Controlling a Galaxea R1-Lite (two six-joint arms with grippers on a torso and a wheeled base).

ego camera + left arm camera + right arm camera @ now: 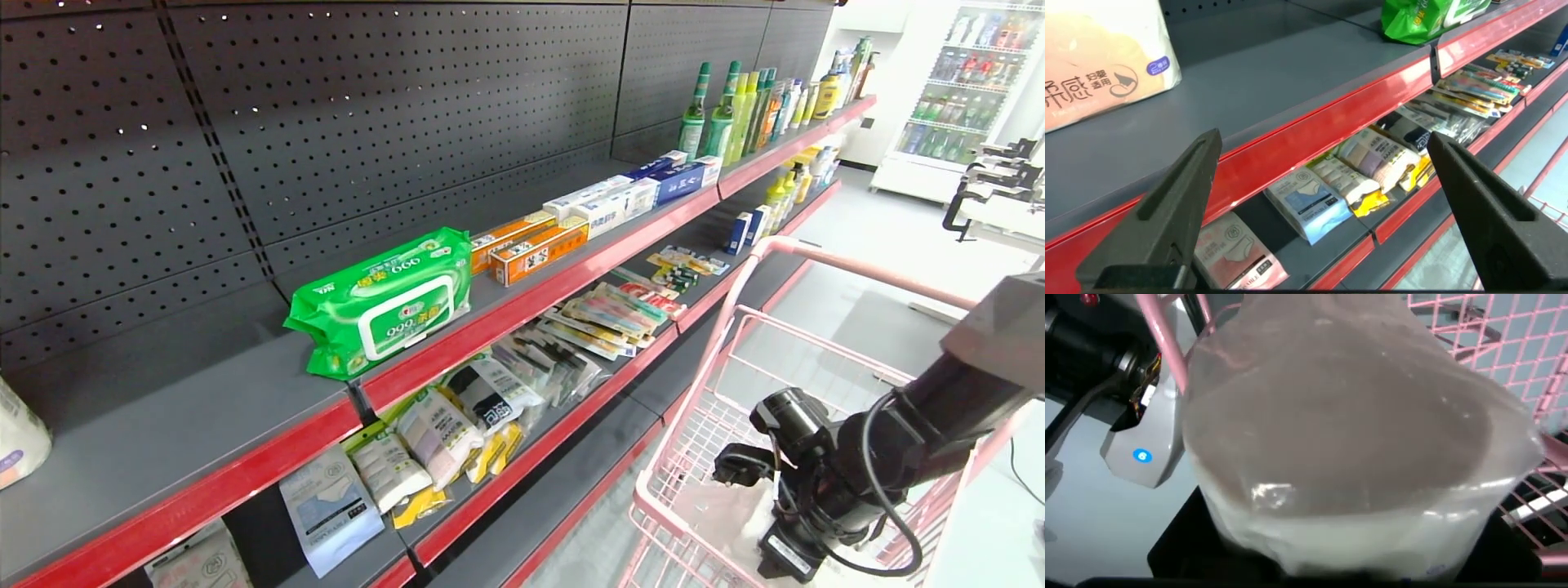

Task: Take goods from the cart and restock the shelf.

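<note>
clear-wrapped white pack [1355, 449] sat hard against the right tool [735, 472], low inside the pink cart [763, 245]; whether that tool gripped it i could not tell. shelf [204, 408] lay up-left of it, where the left tool [1324, 139] gaped apart.

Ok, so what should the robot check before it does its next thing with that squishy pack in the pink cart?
1. Is the right gripper down inside the cart? Ok.
2. Does it have a firm hold on the plastic-wrapped pack? Cannot tell.
3. Is there bare room on the top shelf, between the green wipes pack and the tissue pack? Ok.
4. Is the left gripper open and empty? Ok.
5. Does the cart stand close beside the shelf? Ok.
</note>
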